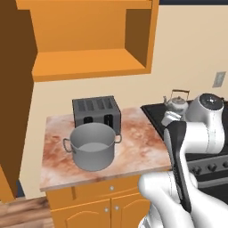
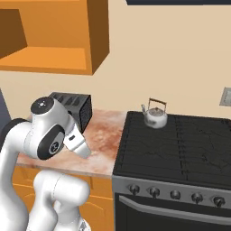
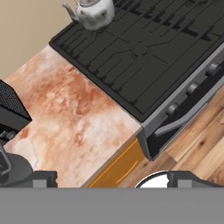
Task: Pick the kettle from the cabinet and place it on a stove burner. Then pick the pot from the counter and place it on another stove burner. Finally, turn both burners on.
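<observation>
The cabinet (image 1: 91, 40) hangs open on the wall at the left, its shelf bare. Below it, the counter (image 1: 133, 142) carries a dark toaster (image 1: 96, 111) at the back and the pot (image 1: 92, 146) just in front of it, upright and near the front edge. To the right, the black stove (image 2: 176, 149) adjoins the counter, and the kettle (image 2: 154, 115) stands upright on its rear left burner (image 2: 149, 128), close to the wall. The claw (image 3: 111, 177) hangs above the counter's front edge beside the stove, its jaws spread wide and holding nothing. Knobs (image 2: 175, 194) line the stove front.
</observation>
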